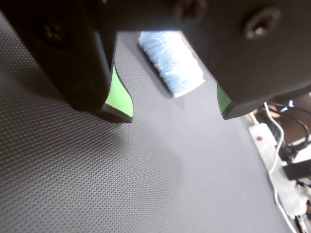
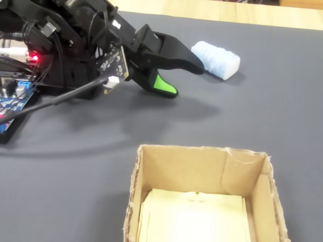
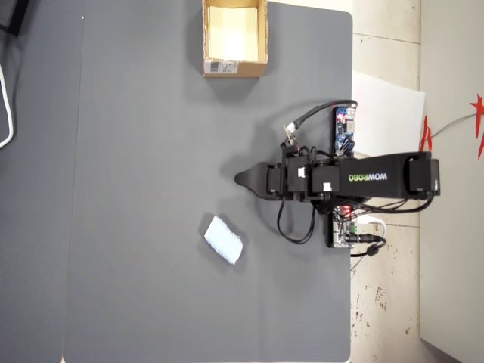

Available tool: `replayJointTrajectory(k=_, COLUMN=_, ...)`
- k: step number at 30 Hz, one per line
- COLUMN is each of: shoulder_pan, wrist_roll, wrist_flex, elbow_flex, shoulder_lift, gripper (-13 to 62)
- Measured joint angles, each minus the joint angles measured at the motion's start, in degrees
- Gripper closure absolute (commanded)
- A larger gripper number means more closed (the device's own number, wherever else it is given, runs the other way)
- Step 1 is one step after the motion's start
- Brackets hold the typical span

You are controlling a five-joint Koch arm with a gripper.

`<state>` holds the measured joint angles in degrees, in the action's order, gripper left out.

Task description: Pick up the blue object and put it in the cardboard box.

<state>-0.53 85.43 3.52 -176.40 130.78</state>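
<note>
The blue object (image 1: pixel 170 60) is a pale blue sponge-like block lying flat on the dark mat. In the wrist view it lies beyond my gripper (image 1: pixel 173 112), between the lines of the two fingers and clear of both. The gripper is open, its green pads (image 1: pixel 119 97) wide apart with nothing between them. In the fixed view my gripper (image 2: pixel 185 80) hovers low just left of the blue object (image 2: pixel 217 59). The cardboard box (image 2: pixel 176 169) stands open in the foreground. From overhead, the box (image 3: pixel 235 69) is at the mat's top edge, the blue object (image 3: pixel 223 240) below my gripper (image 3: pixel 242 179).
The arm's base, cables and a blue circuit board (image 2: pixel 10 103) crowd the left of the fixed view. A white power strip (image 1: pixel 265 145) and wires lie off the mat's edge in the wrist view. White paper (image 3: pixel 389 113) lies on the floor beside the mat (image 3: pixel 136 189).
</note>
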Motion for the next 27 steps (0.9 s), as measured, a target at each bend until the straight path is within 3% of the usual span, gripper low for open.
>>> replayJointTrajectory(k=27, shoulder_pan=2.6, wrist_roll=6.4, wrist_flex=-0.4, elbow_flex=-0.3, shoulder_lift=0.0, gripper=14.9)
